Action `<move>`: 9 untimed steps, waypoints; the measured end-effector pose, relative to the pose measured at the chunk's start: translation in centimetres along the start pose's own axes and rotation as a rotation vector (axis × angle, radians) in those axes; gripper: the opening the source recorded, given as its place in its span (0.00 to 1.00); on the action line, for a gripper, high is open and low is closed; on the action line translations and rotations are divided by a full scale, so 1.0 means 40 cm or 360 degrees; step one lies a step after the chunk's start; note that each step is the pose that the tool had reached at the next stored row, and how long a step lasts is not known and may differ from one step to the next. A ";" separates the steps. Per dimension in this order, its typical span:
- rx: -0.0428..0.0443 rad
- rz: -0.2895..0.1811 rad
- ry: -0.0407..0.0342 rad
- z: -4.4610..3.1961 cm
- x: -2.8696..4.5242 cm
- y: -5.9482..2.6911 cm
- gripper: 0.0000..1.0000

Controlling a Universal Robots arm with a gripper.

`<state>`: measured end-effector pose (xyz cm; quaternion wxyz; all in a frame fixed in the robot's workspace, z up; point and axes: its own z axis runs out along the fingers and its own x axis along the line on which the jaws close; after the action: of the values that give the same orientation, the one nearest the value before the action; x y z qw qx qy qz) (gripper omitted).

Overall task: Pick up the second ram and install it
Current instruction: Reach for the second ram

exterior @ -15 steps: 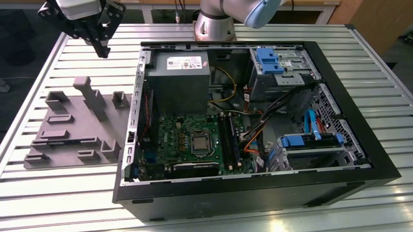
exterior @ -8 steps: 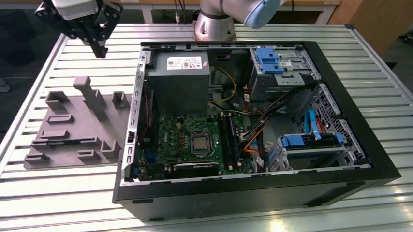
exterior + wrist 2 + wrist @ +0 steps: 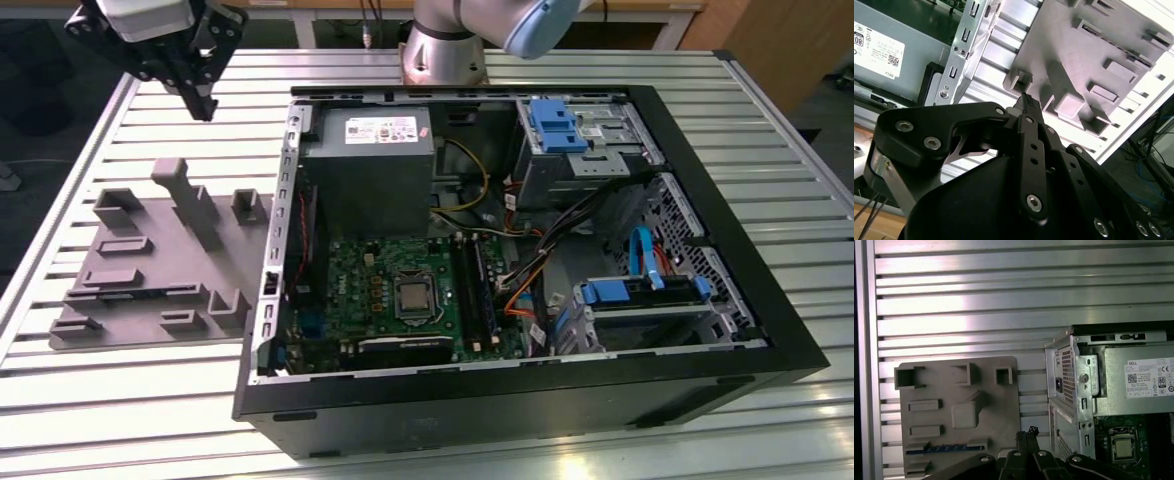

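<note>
The second ram point(image 3: 945, 449) is a thin dark blue strip lying edge-up in a long slot of the grey holder tray point(image 3: 999, 410), on the side away from the tray's tall posts. In the exterior view the ram point(image 3: 134, 295) shows as a dark line in the tray point(image 3: 134, 330), on that view's left. My gripper point(image 3: 203, 106) hangs high over the tray's edge nearest the case and well apart from the ram. Its black fingers point(image 3: 1024, 102) are shut with nothing between them, and their tips point(image 3: 1027, 434) point down toward the tray's edge nearest the case.
An open black computer case point(image 3: 747, 370) fills the middle and the exterior view's right. Inside are a green motherboard point(image 3: 360, 270), black memory slots point(image 3: 475, 295), a grey power supply point(image 3: 367, 165) and blue drive brackets point(image 3: 627, 292). The slatted metal table point(image 3: 134, 400) runs around it.
</note>
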<state>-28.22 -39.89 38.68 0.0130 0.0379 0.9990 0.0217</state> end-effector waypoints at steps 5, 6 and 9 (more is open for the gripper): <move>0.0000 0.0000 0.0000 0.000 0.008 -0.001 0.11; 0.0000 0.0000 0.0000 0.000 0.010 -0.001 0.11; 0.0000 0.0000 0.0000 0.000 0.015 -0.001 0.11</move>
<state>-28.81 -39.89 38.65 0.0130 0.0379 0.9990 0.0217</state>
